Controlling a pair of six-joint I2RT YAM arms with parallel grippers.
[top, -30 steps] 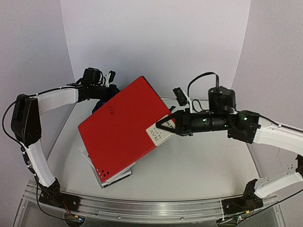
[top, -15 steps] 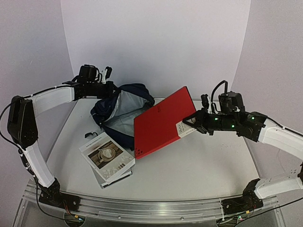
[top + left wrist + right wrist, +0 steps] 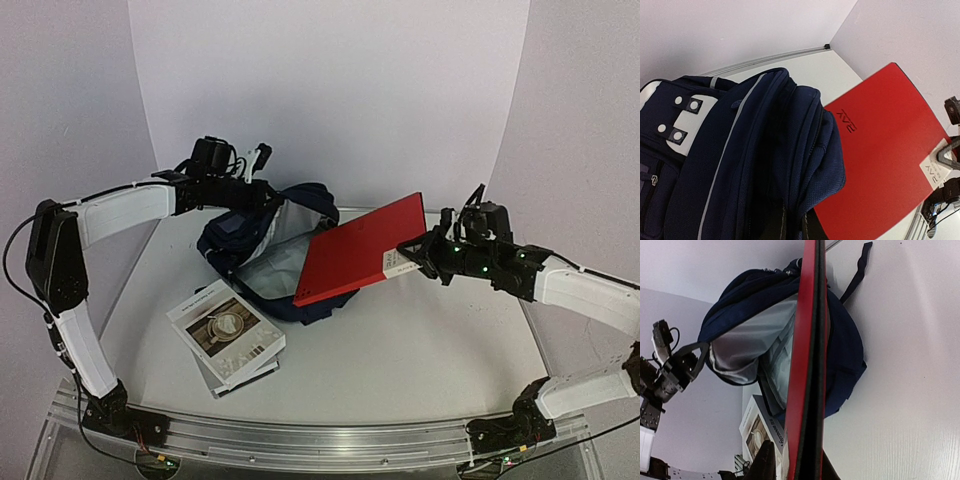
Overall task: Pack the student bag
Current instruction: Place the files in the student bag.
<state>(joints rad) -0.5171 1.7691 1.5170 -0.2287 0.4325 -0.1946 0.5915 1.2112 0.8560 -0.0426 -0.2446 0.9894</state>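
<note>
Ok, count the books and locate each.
3: the red book in the right gripper at the student bag, a picture-cover book on the table, a second book beneath it; the bag may hide more.

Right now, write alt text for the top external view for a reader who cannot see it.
The right pincer holds a red book by one edge, tilted over the open mouth of the navy student bag, whose rim the left pincer grips. A small stack of booklets lies on the white table beside the bag.

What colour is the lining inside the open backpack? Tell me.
Light grey; the lining shows best in the right wrist view.
</note>
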